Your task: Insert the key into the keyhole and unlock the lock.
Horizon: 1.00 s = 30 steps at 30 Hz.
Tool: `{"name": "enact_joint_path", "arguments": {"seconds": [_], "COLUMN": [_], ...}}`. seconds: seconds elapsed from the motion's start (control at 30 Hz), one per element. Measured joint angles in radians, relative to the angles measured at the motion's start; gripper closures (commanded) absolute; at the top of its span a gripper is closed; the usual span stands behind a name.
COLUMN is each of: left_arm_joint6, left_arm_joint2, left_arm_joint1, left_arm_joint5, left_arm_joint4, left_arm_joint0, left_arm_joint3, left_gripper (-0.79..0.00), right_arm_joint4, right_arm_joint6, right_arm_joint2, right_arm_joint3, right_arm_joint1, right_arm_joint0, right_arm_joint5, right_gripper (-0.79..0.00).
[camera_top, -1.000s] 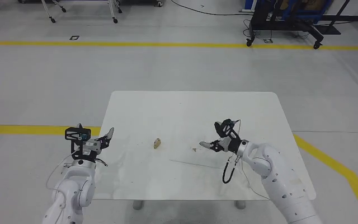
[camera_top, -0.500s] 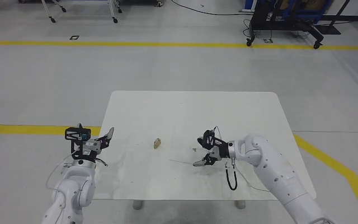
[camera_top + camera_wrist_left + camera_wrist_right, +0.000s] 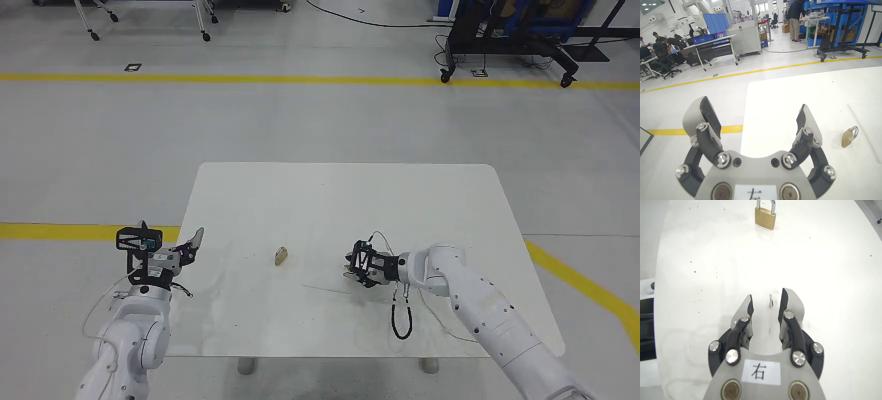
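The left hand (image 3: 755,113) is hanging at the left edge of the white tabletop (image 3: 420,200). Its fingers are spread wide and holding nothing, well apart from the small brass padlock with a silver shackle (image 3: 281,256), which is standing upright and loose near the middle. Further right, the thin silver metal key (image 3: 770,301) is resting on the surface between the parted fingers of the right hand (image 3: 767,296), not yet gripped. It is sitting nearer one finger than the other, so closing is probably risking a one-sided nudge that skids or twists it. The unheld padlock is also likely to slide away under the key's push.
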Motion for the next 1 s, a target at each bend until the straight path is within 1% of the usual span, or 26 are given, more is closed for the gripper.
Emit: {"name": "enact_joint_path", "arguments": {"seconds": [0.03, 0.1, 0.13, 0.17, 0.47, 0.83, 1.0], "left_arm_joint6": [0.0, 0.0, 0.0, 0.0, 0.0, 0.0, 0.0], "left_arm_joint2": [0.0, 0.0, 0.0, 0.0, 0.0, 0.0, 0.0], "left_arm_joint1": [0.0, 0.0, 0.0, 0.0, 0.0, 0.0, 0.0], "left_arm_joint5": [0.0, 0.0, 0.0, 0.0, 0.0, 0.0, 0.0], "left_arm_joint4": [0.0, 0.0, 0.0, 0.0, 0.0, 0.0, 0.0], "left_arm_joint0": [0.0, 0.0, 0.0, 0.0, 0.0, 0.0, 0.0], "left_arm_joint3": [0.0, 0.0, 0.0, 0.0, 0.0, 0.0, 0.0], "left_gripper": [-0.785, -0.785, -0.785, -0.785, -0.785, -0.785, -0.785], "right_arm_joint4": [-0.008, -0.017, -0.021, -0.024, -0.053, -0.093, -0.091], "right_arm_joint6": [-0.005, -0.008, -0.009, -0.009, -0.038, -0.088, -0.092], "right_arm_joint2": [-0.004, -0.011, -0.013, -0.015, -0.002, 0.072, 0.077], "right_arm_joint3": [0.005, 0.012, 0.014, 0.016, 0.003, -0.094, -0.097], "right_arm_joint1": [-0.001, -0.002, -0.002, -0.003, 0.005, 0.038, 0.04], "right_arm_joint0": [0.003, 0.008, 0.01, 0.012, 0.012, -0.058, -0.062], "right_arm_joint5": [0.008, 0.013, 0.014, 0.014, 0.016, -0.006, -0.004], "right_gripper": [-0.185, -0.102, -0.018, 0.0, 0.0, 0.0, 0.0]}}
